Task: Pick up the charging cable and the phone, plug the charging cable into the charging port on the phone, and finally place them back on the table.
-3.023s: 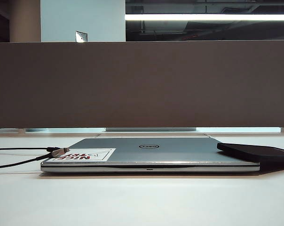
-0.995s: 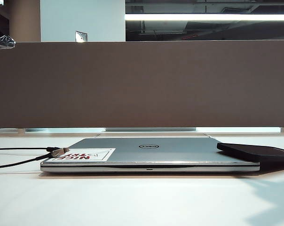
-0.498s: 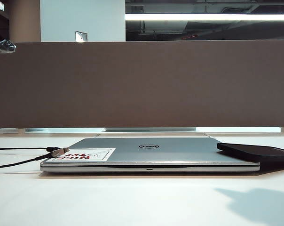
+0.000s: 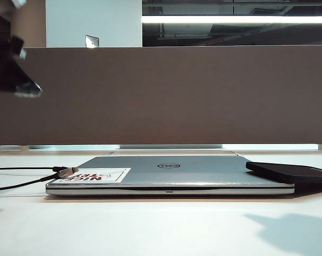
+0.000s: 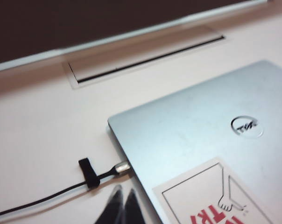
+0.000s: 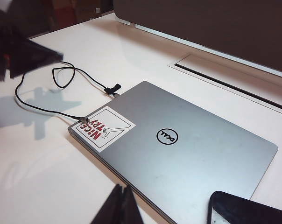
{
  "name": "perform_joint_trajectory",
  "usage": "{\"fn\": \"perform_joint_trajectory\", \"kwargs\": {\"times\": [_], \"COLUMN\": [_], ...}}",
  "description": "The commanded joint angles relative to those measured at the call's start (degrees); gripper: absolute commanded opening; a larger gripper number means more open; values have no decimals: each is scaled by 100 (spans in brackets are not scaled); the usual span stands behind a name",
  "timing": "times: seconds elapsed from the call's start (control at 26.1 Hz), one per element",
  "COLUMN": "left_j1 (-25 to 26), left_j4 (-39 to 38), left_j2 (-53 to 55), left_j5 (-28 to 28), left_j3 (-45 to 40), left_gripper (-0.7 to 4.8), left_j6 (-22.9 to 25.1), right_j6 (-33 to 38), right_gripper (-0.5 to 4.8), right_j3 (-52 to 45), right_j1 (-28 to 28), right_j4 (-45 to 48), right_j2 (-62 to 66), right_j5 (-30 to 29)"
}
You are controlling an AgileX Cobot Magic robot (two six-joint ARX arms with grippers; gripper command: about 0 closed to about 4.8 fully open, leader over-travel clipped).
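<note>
Black phone shows beside the right hand, pressed together like the left hand.

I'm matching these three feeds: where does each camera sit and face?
Exterior: low at table height, facing the silver laptop; left gripper upper left.
Left wrist: above laptop corner and silver-tipped black charging cable; shut left gripper.
Right wrist: above laptop, black phone; shut right gripper.
All share the laptop.

Both grippers, left gripper and right gripper, are black; tapered, pointed jaws.
</note>
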Motion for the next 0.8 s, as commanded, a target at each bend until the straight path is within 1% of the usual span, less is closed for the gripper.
{"fn": "perform_joint_trajectory", "kwargs": {"times": [0.04, 0.19, 0.23, 0.38, 0.42, 0.5, 0.54, 0.61, 0.65, 0.69, 0.73, 0.77, 0.8], "left_j1": [2, -7, -7, -7, -7, -7, -7, -7, -7, -7, -7, -7, -7], "left_j4": [55, 50, 48, -197, -269, -400, -428, -444, -439, -437, -439, -457, -514], "left_j2": [238, 540, 592, 675, 673, 675, 675, 675, 675, 675, 675, 675, 675], "left_j5": [-2, -2, -2, -2, -2, -2, -2, -2, -2, -2, -2, -2, -2], "left_j3": [0, 0, 0, 2, 2, 0, 0, 0, 0, 0, 0, 0, 0], "left_gripper": [-6, -6, -6, -6, -5, -2, 12, 123, 197, 247, 281, 316, 316], "left_j6": [96, 105, 186, 957, 1088, 1193, 1191, 1191, 1196, 1215, 1279, 1488, 1714], "right_j6": [-17, -17, -17, -17, -17, -17, -17, -17, -17, -17, -17, -17, -17], "right_gripper": [-2, -2, -2, -2, -2, -2, -2, -2, -2, -2, -2, -2, -2], "right_j3": [20, 20, 20, 20, 20, 20, 20, 20, 20, 20, 20, 20, 20], "right_j1": [2, 4, 4, 4, 4, 4, 4, 4, 4, 4, 4, 4, 4], "right_j4": [94, 90, 92, 92, 92, 92, 92, 92, 92, 92, 94, 94, 94], "right_j2": [-7, -7, -7, -7, -7, -7, -9, -9, -11, -11, -13, -15, -15], "right_j5": [2, -55, -57, -57, -57, -57, -57, -59, -59, -59, -59, -57, -57]}}
